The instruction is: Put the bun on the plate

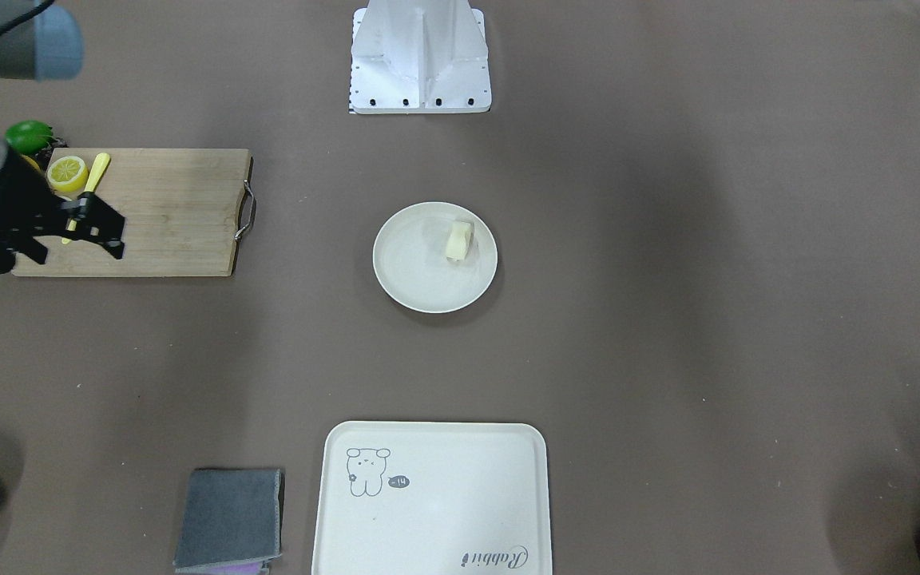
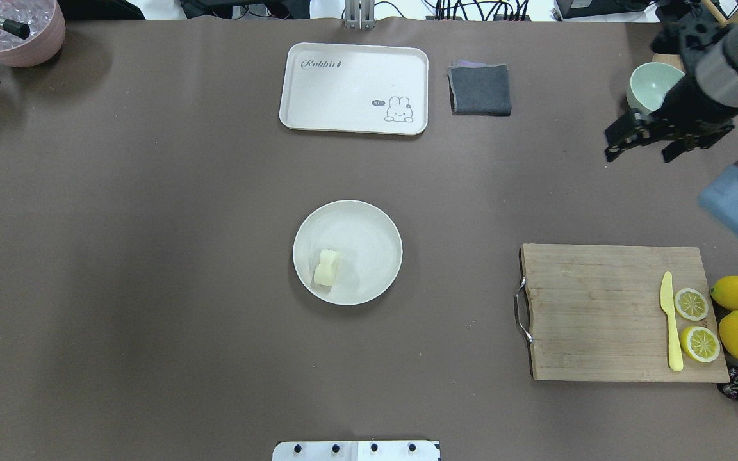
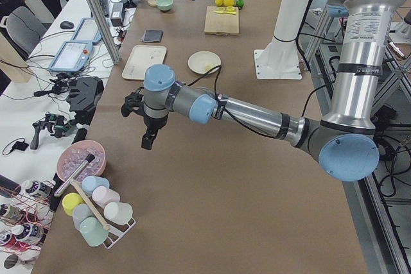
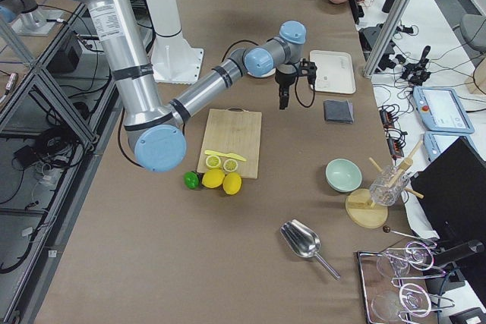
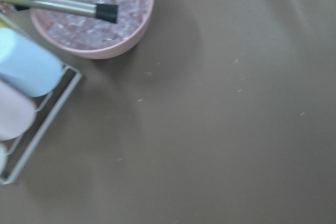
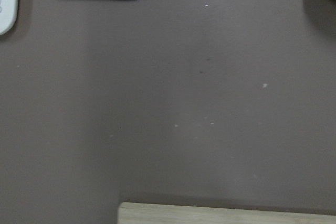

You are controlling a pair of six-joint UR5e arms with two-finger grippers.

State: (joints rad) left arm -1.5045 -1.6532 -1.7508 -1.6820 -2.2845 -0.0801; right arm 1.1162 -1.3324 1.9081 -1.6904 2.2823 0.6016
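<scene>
Overhead exterior shows the bun (image 2: 327, 267) lying in the lower-left part of the plate (image 2: 372, 246) at the centre of the frame, with nothing touching it. The right gripper (image 2: 638, 153) hangs in the upper right of the frame, well apart from the plate and beside the pale green bowl (image 2: 651, 86), its jaws spread and empty. The left gripper (image 3: 148, 139) appears only in the exterior left view, left of centre, and it is spread.
</scene>
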